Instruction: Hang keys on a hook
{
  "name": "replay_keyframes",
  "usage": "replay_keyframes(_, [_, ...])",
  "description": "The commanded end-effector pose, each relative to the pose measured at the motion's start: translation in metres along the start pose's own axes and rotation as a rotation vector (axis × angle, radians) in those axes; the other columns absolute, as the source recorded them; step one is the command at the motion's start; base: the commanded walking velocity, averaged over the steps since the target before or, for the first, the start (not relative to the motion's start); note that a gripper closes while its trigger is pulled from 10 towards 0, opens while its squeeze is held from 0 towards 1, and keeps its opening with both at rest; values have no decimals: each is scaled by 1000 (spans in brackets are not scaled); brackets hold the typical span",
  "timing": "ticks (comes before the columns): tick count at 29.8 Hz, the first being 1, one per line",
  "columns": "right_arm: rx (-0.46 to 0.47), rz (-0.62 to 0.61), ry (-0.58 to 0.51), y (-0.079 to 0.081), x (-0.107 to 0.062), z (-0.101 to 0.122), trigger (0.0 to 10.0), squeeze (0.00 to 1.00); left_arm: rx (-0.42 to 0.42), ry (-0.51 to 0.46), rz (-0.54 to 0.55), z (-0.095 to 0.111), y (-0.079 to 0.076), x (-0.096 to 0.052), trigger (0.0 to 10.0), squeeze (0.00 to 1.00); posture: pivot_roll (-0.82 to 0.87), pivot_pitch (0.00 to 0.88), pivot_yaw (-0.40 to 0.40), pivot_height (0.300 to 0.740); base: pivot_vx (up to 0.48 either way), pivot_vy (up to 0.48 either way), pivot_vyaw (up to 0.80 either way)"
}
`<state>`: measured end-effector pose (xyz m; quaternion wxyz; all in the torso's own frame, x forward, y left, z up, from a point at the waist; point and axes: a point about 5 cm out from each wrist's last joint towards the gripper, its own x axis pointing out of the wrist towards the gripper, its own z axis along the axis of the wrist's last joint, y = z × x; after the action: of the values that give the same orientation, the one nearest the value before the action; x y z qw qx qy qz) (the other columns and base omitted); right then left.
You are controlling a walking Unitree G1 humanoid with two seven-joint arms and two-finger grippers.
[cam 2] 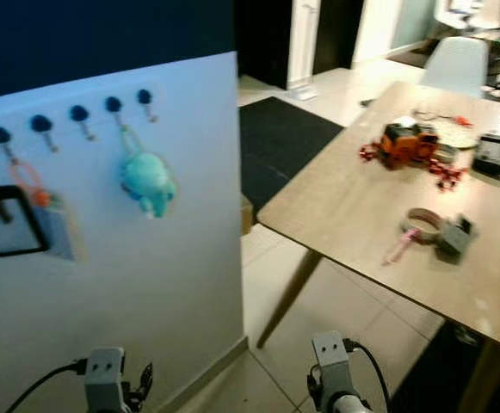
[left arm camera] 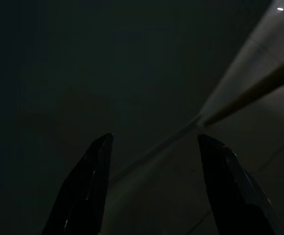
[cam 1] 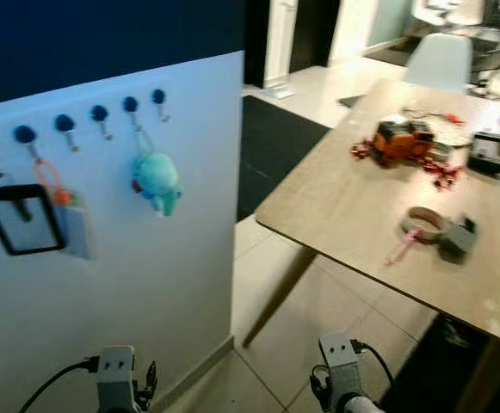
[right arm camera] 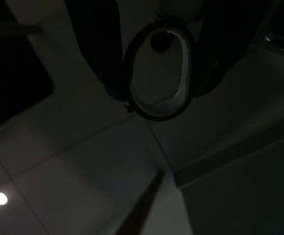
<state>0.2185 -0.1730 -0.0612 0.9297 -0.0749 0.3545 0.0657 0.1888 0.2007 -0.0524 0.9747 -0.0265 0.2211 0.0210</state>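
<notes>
Right gripper (right arm camera: 154,63) low over floor, holding key ring (right arm camera: 157,73); left gripper (left arm camera: 154,191) wide, idle. Hooks (cam 1: 101,114) ahead on wall; hanging not begun.

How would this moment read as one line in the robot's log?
task: hang keys | right pincer: low, holding key ring | left pincer: open, idle | hooks: on white wall ahead, several free

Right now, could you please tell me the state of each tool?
Left tool: open, holding nothing.
Right tool: shut on a dark oval ring, hanging low over the floor tiles.
</notes>
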Motion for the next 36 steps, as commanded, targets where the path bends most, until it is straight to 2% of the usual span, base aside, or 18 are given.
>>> replay_keyframes(1, [-11, 6, 6, 1, -1, -3, 10000, 0, -22, 46, 21, -9, 1, -4, 10000, 0, 64, 21, -34, 740, 0, 0, 800])
replay_keyframes(5, [-19, 10, 6, 1, -1, -3, 10000, 0, -27, 80, 30, -13, 1, -6, 10000, 0, 65, 22, -35, 740, 0, 0, 800])
replay_keyframes(14, [-32, 21, 6, 2, 0, -1, 10000, 0, 1, 40, 37, -10, 5, -8, 10000, 0, 77, 36, -46, 740, 0, 0, 800])
replay_keyframes(23, [-35, 31, 9, 5, 0, -1, 10000, 0, 14, 46, 46, -12, 7, -10, 10000, 0, 84, 40, -49, 740, 0, 0, 800])
replay_keyframes(27, [-34, 37, 10, 6, 0, -1, 10000, 0, 47, 105, 34, -18, 7, -10, 10000, 0, 91, 45, -48, 740, 0, 0, 800])
replay_keyframes(28, [-33, 39, 11, 7, 0, -1, 10000, 0, 49, 194, 11, -25, 4, -10, 10000, 0, 91, 46, -47, 740, 0, 0, 800])
replay_keyframes(29, [-32, 40, 12, 7, 0, -2, 10000, 0, 47, 209, 3, -27, 4, -10, 10000, 0, 91, 46, -47, 740, 0, 0, 800])
replay_keyframes(36, [-30, 43, 14, 10, 0, -3, 10000, 0, 62, 109, -11, -18, 1, -9, 10000, 0, 87, 48, -45, 740, 0, 0, 800])
